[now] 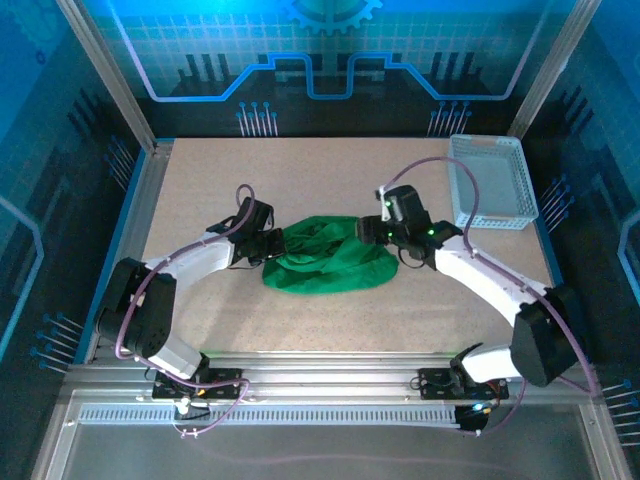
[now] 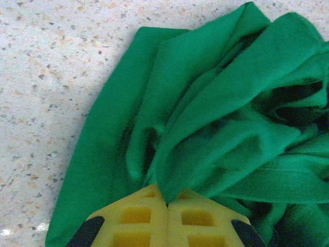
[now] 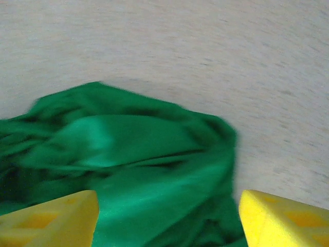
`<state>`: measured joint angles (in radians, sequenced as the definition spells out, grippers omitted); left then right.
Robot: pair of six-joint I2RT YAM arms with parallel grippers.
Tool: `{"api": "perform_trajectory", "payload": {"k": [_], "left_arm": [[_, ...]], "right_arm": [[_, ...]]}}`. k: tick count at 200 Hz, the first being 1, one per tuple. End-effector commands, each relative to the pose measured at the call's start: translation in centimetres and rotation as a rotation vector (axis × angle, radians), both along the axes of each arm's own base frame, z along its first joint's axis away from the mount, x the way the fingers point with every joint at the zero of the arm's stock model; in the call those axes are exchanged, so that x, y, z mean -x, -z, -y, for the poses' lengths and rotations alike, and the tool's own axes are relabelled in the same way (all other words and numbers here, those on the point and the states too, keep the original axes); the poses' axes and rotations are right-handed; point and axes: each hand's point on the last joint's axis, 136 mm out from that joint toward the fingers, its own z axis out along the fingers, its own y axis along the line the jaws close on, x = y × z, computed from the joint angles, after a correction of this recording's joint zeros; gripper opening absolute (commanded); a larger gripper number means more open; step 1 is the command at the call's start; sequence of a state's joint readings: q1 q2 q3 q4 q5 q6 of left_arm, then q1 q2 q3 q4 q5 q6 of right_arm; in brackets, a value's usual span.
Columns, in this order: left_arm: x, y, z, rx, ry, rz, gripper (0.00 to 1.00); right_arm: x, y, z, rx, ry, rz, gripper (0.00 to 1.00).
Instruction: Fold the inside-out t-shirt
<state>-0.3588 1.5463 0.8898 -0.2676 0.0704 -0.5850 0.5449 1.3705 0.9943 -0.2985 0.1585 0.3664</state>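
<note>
Straightening the bunched green t-shirt (image 2: 216, 103) — pinching a fold in the left tool (image 2: 167, 201), holding the right tool (image 3: 168, 206) spread above it; probably needing a second grip.

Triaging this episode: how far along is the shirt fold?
Done: nothing yet. The t-shirt lies bunched in a crumpled heap with no flat panel or crease. In hand: the left gripper has its jaws shut on cloth at the heap's left side. The right gripper sits over the right side, jaws open, gripping nothing. Left: spread it flat, then every fold.
</note>
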Motion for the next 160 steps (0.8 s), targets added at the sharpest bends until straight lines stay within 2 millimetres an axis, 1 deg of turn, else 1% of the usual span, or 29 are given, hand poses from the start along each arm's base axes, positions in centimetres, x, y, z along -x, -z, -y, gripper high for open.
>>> {"api": "perform_trajectory", "payload": {"k": [1, 14, 25, 36, 48, 63, 75, 108, 125, 150, 156, 160], "left_arm": [[-0.8, -2.2, 1.1, 0.065, 0.035, 0.073, 0.0], [-0.7, -2.2, 1.2, 0.073, 0.039, 0.078, 0.0], [-0.6, -2.2, 1.2, 0.075, 0.038, 0.077, 0.0], [-0.4, -2.2, 1.1, 0.075, 0.039, 0.078, 0.0], [-0.2, -2.3, 1.1, 0.077, 0.039, 0.08, 0.0], [0.0, -2.2, 1.1, 0.08, 0.039, 0.081, 0.0], [-0.1, -2.3, 1.1, 0.083, 0.038, 0.085, 0.0], [-0.3, -3.0, 1.5, 0.112, 0.045, 0.108, 0.0], [-0.4, -3.5, 1.6, 0.117, 0.048, 0.124, 0.0], [-0.4, -3.7, 1.5, 0.113, 0.05, 0.123, 0.0], [-0.4, -3.7, 1.6, 0.116, 0.053, 0.125, 0.0], [-0.4, -3.7, 1.6, 0.117, 0.054, 0.124, 0.0]], "right_arm": [[0.7, 0.3, -2.8, 0.0, -0.104, -0.035, 0.72], [0.7, 1.7, -4.4, 0.006, -0.143, -0.069, 0.7], [0.5, 2.4, -5.5, 0.038, -0.169, -0.072, 0.7], [0.3, 2.9, -6.7, 0.072, -0.206, -0.06, 0.7], [0.3, 2.9, -8.1, 0.098, -0.261, -0.045, 0.71], [0.1, 3.4, -9.3, 0.156, -0.321, -0.03, 0.73], [-0.3, 4.3, -9.5, 0.222, -0.338, -0.034, 0.73], [-1.5, 7.4, -8.8, 0.378, -0.359, -0.06, 0.73], [-1.5, 8.1, -9.1, 0.404, -0.387, -0.066, 0.71], [-1.5, 8.4, -9.6, 0.419, -0.389, -0.062, 0.71], [-1.8, 8.6, -9.4, 0.429, -0.371, -0.063, 0.69], [-2.1, 8.6, -9.2, 0.438, -0.357, -0.065, 0.67]]}}
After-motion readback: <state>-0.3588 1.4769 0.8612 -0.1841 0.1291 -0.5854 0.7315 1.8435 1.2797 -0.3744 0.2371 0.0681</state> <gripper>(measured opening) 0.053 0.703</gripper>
